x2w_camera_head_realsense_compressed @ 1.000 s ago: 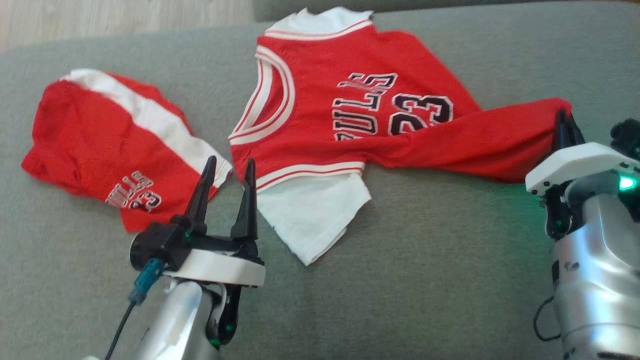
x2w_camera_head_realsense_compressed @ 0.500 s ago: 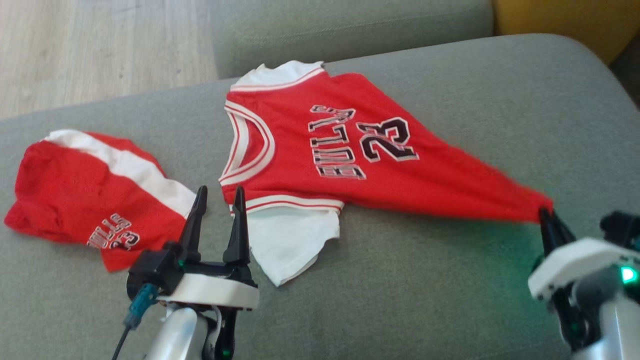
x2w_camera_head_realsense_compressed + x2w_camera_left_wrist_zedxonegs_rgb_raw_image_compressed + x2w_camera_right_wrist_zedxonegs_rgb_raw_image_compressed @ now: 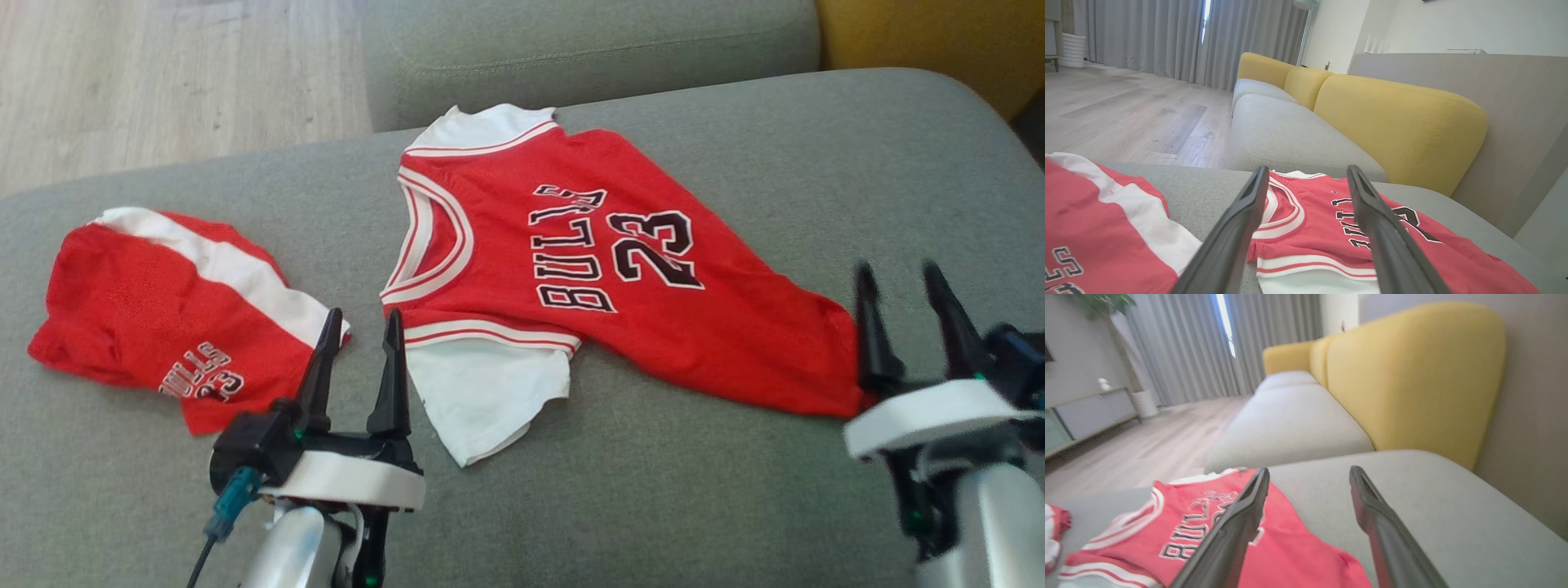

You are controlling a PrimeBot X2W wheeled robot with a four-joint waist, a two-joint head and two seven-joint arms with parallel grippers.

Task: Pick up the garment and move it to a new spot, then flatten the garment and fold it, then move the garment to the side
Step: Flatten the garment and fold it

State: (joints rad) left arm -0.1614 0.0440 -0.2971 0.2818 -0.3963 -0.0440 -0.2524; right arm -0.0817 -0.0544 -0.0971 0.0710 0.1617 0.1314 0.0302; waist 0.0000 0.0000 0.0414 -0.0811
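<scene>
1. Far left: wood floor [image 3: 163,82] past the sofa's edge; grey sofa seat [image 3: 653,490] carries everything else.
2. Red shorts [image 3: 163,310] with a white stripe, rumpled, on the left part of the seat; a strip of bare seat between them and the jersey; not touching it.
3. Left gripper [image 3: 363,318] low in the head view, fingers spread wide, nothing between them; its tips sit between the shorts' striped corner and the jersey's near white sleeve; one tip is just beside the shorts' corner, contact can't be told; in the left wrist view the gap between the fingers frames the jersey's neckline.
4. Red jersey [image 3: 571,245], the task garment, lies in the middle of the seat, front up, "BULLS 23" readable; neck opening toward the robot's left, hem toward its right; one white sleeve sticks out on the near side, another at the far edge by the seat gap; body mostly spread, narrowing to a wrinkled hem corner at the right.
5. Right gripper [image 3: 898,282] at the right edge, fingers wide apart, holding nothing; its left finger stands right at the jersey's hem corner, can't tell if touching; the other finger is over bare seat.
6. Far right: yellow backrest [image 3: 939,41] behind the seat.
</scene>
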